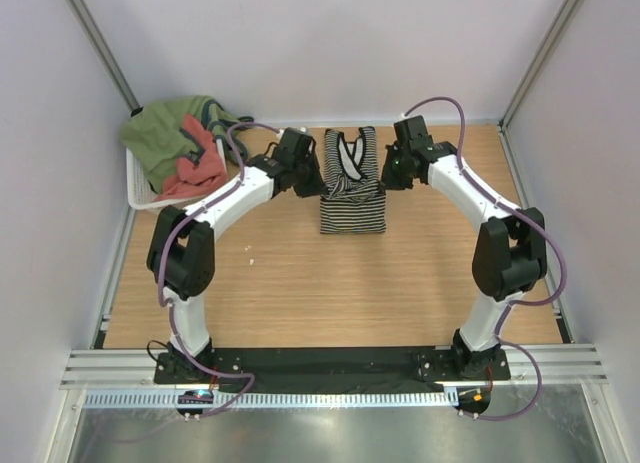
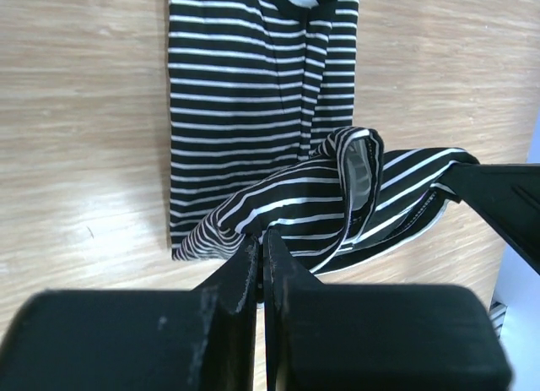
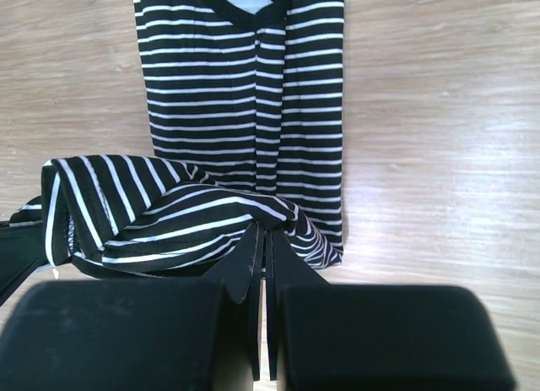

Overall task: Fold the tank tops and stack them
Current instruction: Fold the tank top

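The striped tank top [image 1: 352,198] is pinched by left fingers [image 2: 236,283] and right fingers [image 3: 246,264].

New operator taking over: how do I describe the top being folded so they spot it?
Far middle of the wooden table: the striped tank top, pinched by the left gripper and right gripper. Only it has black-and-white stripes; the green garment and salmon-red top lie in the white basket at left.
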Available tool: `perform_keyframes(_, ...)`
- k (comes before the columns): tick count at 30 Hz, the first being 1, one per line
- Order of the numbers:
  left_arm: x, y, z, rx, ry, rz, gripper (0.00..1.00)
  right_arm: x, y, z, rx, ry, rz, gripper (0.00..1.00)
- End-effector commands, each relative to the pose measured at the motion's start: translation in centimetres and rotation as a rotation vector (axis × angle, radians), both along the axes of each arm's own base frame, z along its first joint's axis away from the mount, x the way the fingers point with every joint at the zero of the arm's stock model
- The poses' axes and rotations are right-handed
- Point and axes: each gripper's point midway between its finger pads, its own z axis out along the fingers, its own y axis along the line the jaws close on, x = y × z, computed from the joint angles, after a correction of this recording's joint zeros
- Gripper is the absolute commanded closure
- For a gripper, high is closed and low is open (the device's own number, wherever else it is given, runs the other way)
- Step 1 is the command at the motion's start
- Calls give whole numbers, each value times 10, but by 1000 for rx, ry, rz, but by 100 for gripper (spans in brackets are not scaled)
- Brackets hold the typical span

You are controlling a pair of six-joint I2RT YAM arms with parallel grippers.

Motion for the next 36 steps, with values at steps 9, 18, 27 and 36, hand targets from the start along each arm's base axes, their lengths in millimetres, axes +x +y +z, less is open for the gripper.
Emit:
perform_keyframes(9,40,-12,-4,-66,-5,-20,100,38,2,-3,16,-10,-16,98)
perform_keyframes(18,83,-14,-28,-124,31,-8,88,78,-7,-25,41,2,-76,93)
perform_keyframes(27,116,-2,-29,-167,2,-10,37,110,-10,-18,85,-70,-94,32)
perform_keyframes(36,110,4,-8,-149,-48,-38,32,86,2,-11,173,-121,23,43)
